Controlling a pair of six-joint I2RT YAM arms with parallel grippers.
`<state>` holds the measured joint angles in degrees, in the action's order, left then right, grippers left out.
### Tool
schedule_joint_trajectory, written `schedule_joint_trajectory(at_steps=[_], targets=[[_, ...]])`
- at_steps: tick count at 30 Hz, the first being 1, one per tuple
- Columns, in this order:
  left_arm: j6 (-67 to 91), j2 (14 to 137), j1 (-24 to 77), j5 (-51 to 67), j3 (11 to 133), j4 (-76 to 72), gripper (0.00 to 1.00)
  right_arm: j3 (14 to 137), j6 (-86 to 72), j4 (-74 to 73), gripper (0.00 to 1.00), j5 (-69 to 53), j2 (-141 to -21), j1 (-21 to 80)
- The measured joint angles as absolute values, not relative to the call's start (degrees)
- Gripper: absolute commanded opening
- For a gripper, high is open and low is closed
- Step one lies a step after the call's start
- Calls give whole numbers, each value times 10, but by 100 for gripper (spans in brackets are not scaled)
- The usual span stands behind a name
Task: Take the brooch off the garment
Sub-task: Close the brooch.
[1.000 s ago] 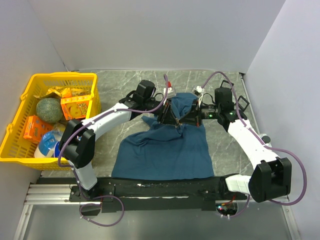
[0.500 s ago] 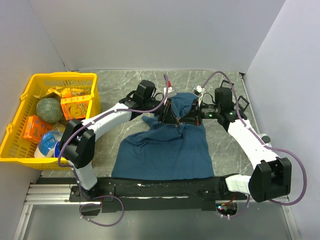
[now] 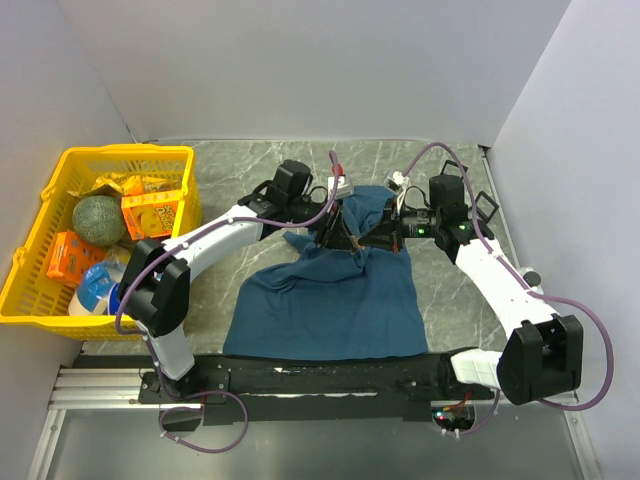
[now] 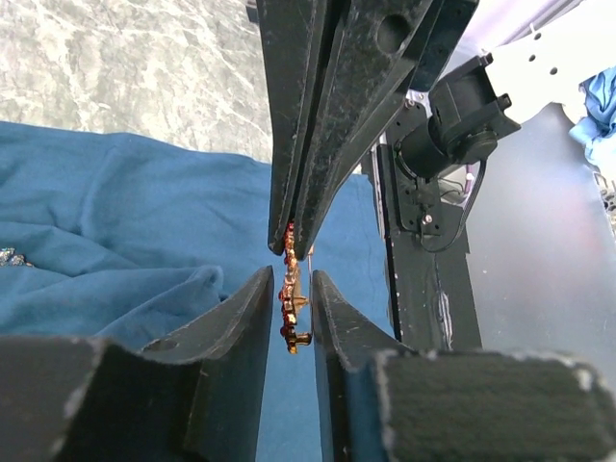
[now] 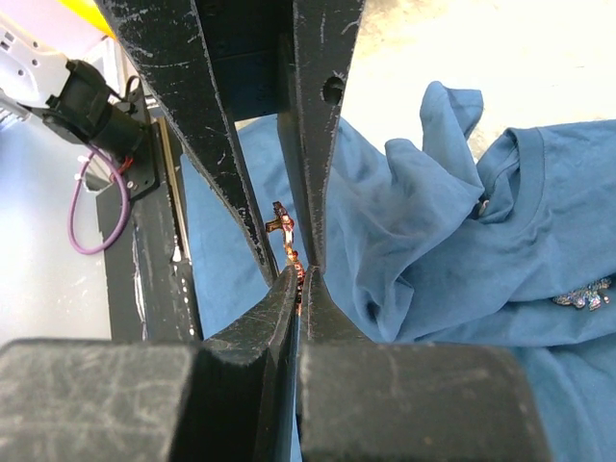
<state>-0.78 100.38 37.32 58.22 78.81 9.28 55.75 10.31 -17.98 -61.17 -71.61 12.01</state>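
**Brooch position.** The brooch (image 5: 285, 231), a small gold piece with red stones, hangs edge-on between the two claws. It is above the upper part of the garment (image 3: 330, 305), near the middle of the worktop (image 3: 240, 165) and towards its far edge. It is already off the cloth.

**Claw state.**
- The right claw (image 5: 299, 281) is clamped on one end of the brooch, its fingers pressed together.
- The left claw (image 4: 291, 281) stands at a narrow gap. Its fingers flank the other end of the brooch without a clear grip on it.

**Garment.** The dark teal T-shirt lies spread from the middle of the worktop to its near edge. The collar end is bunched and raised under the claws.

**Step in hand (judged).** Open the left claw so that the right claw alone carries the brooch.
1. Keep the right claw's pressure constant, as the brooch is thin and may pivot or slip.
2. Draw the left claw back along its own axis so that its fingers do not knock the brooch.
3. Lift the brooch slowly.

**Surroundings.** A yellow basket (image 3: 130, 152) of groceries sits at the left edge, well apart.
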Motion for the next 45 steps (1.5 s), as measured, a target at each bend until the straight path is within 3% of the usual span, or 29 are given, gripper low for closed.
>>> schedule_joint_trajectory(at_steps=[5, 9, 12, 20, 23, 25, 26, 45], targets=[[-20, 1004, 372, 585, 789, 105, 41, 557, 103, -180, 0, -618, -716, 120], [-29, 1004, 370, 591, 791, 118, 58, 557, 102, -181, 0, -627, -716, 120], [-38, 1004, 365, 601, 792, 123, 66, 557, 103, -181, 0, -629, -716, 120], [-70, 1004, 343, 607, 800, 158, 79, 554, 128, -186, 0, -603, -710, 120], [-85, 1003, 331, 606, 809, 176, 88, 542, 149, -189, 0, -579, -697, 121], [-96, 1001, 322, 604, 815, 188, 99, 536, 166, -193, 0, -557, -686, 124], [-102, 998, 318, 600, 817, 194, 96, 533, 176, -193, 0, -545, -681, 126], [-191, 926, 307, 496, 836, 288, 96, 487, 304, -169, 0, -299, -616, 159]])
